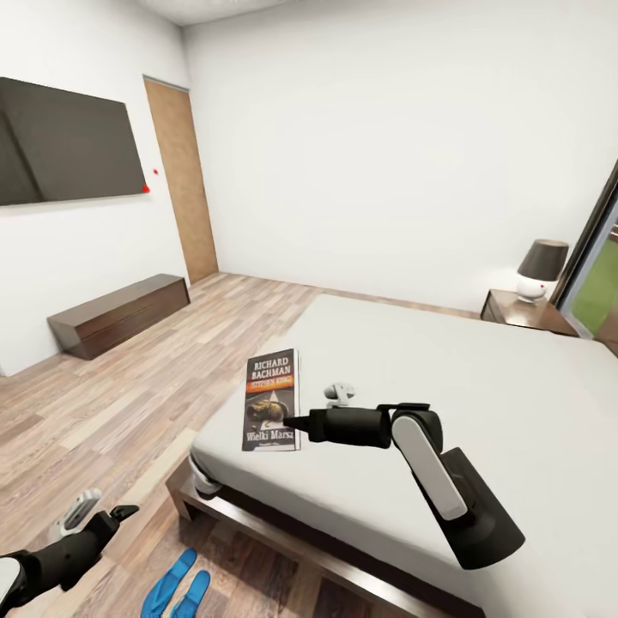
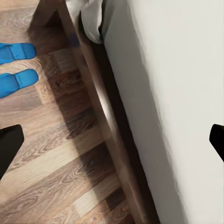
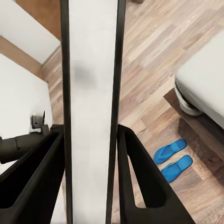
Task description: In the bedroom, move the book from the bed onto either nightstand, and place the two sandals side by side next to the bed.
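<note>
Book point(image 1: 273, 401) held upright above bed point(image 1: 481, 403), pinched edge-on in right gripper point(image 1: 290, 422). Left gripper point(image 1: 120, 513) wide, idle near sandals point(image 1: 178, 585) on floor. Risk: thin cover slipping or swinging during carry to nightstand point(image 1: 525, 312).

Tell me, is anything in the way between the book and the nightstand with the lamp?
Nothing visible blocks it. The right gripper holds the book over the bed; only mattress lies toward the nightstand, though a lamp takes part of its top.
</note>
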Controlling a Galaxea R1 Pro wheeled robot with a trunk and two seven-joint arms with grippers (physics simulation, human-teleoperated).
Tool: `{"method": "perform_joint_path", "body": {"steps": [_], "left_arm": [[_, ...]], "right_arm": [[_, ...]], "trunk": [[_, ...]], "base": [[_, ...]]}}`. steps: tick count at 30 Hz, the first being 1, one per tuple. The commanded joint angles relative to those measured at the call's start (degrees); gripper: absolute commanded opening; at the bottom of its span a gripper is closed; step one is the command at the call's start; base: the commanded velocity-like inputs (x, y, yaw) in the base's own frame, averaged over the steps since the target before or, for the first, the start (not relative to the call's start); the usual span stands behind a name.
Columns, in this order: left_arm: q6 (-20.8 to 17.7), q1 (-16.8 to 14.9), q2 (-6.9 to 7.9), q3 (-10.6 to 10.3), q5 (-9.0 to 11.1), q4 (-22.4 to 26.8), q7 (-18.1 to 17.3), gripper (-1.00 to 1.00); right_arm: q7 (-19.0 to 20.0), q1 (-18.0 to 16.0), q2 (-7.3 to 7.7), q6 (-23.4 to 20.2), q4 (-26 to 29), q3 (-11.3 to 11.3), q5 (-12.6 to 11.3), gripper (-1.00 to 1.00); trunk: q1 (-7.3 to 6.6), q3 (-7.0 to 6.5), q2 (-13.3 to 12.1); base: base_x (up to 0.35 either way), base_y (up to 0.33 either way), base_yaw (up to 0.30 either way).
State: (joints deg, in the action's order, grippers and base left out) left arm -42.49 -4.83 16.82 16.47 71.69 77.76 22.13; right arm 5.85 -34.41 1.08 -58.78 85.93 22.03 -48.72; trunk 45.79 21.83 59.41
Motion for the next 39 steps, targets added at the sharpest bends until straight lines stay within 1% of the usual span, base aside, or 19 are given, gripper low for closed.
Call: {"method": "perform_joint_path", "body": {"steps": [1,4,6,7,10,11,12,13,17,18,21,22,24,30,32,34,39], "left_arm": [[0.4,0.1,-0.05,0.0,0.4,-0.4,0.5,1.0],[2.4,0.8,-0.3,0.0,-0.2,-1.7,0.5,1.0],[4.1,1.1,-0.75,-0.2,-0.4,-3.0,0.5,1.0],[4.1,1.1,-0.75,-0.2,-0.4,-3.0,0.5,1.0],[6.4,1.4,-1.57,-0.3,-0.5,-4.5,0.6,1.0],[6.4,1.4,-1.57,-0.3,-0.5,-4.5,0.6,1.0],[7.0,1.4,-1.84,-0.3,-0.6,-4.9,0.6,1.0],[7.8,1.5,-2.32,-0.3,-0.7,-5.4,0.7,1.0],[8.8,1.6,-3.17,-0.4,-0.8,-6.7,1.0,1.0],[8.8,1.6,-3.17,-0.4,-0.8,-6.7,1.0,1.0],[10.0,1.6,-3.84,-0.6,-0.8,-8.3,1.1,1.0],[10.9,1.6,-4.23,-0.6,-0.9,-9.0,1.1,1.0],[11.3,1.7,-4.39,-0.6,-1.0,-9.3,1.1,1.0],[12.9,1.7,-5.55,-0.5,-3.3,-10.4,1.1,1.0],[13.2,1.7,-5.82,-0.4,-3.6,-10.6,1.2,1.0],[14.9,1.7,-6.51,-0.4,-4.3,-11.0,1.3,1.0],[18.2,1.7,-7.15,-0.6,-5.0,-12.5,1.4,1.0]], "right_arm": [[0.6,0.0,0.03,-0.1,0.0,0.1,0.5,-1.0],[0.6,0.0,-0.12,-0.1,0.0,0.3,1.7,-1.0],[0.6,0.0,-0.41,-0.1,0.0,0.4,2.5,-1.0],[0.6,0.0,-0.41,-0.1,0.0,0.4,2.5,-1.0],[0.6,0.0,-1.01,-0.1,0.0,0.5,3.8,-1.0],[0.6,0.0,-1.22,-0.1,0.0,0.5,4.2,-1.0],[0.6,0.0,-1.22,-0.1,0.0,0.5,4.2,-1.0],[0.6,0.0,-1.53,-0.1,0.0,0.6,4.9,-1.0],[0.6,0.0,-1.94,-0.1,0.0,0.6,6.0,-1.0],[0.6,0.0,-1.94,-0.1,0.0,0.6,6.0,-1.0],[0.6,0.0,-2.1,-0.1,0.0,0.6,6.4,-1.0],[0.6,0.0,-2.16,-0.1,0.0,0.6,6.5,-1.0],[0.6,0.0,-2.17,-0.1,0.0,0.6,6.6,-1.0],[0.6,0.0,-2.21,-0.1,0.0,0.6,6.7,-1.0],[0.6,0.0,-2.21,-0.1,0.0,0.6,6.7,-1.0],[0.6,0.0,-2.23,0.0,0.0,0.6,6.8,-1.0],[0.7,0.0,-2.22,0.0,0.0,0.6,6.8,-1.0]], "trunk": [[0.0,0.06,0.0],[0.0,0.06,0.0],[0.0,0.06,0.0],[0.0,0.06,0.0],[0.0,0.06,0.0],[0.0,0.06,0.0],[0.0,0.06,0.0],[0.0,0.06,0.0],[0.0,0.06,0.0],[0.0,0.06,0.0],[0.0,0.05,0.0],[0.0,0.05,0.0],[0.0,0.05,0.0],[0.0,0.05,0.0],[0.0,0.05,0.0],[0.0,0.05,0.0],[0.0,0.05,0.0]], "base": [[0.0,0.0,0.277],[0.0,0.0,0.278],[0.0,0.0,0.278],[0.0,0.0,0.278],[0.0,0.0,0.278],[0.0,0.0,0.278],[0.0,0.0,0.278],[0.0,0.0,0.278],[0.0,0.0,0.278],[0.0,0.0,0.278],[0.0,0.0,0.278],[0.0,0.0,0.278],[0.0,0.0,0.278],[0.0,0.0,0.278],[0.0,0.0,0.278],[0.0,0.0,0.278],[0.0,0.0,0.278]]}}
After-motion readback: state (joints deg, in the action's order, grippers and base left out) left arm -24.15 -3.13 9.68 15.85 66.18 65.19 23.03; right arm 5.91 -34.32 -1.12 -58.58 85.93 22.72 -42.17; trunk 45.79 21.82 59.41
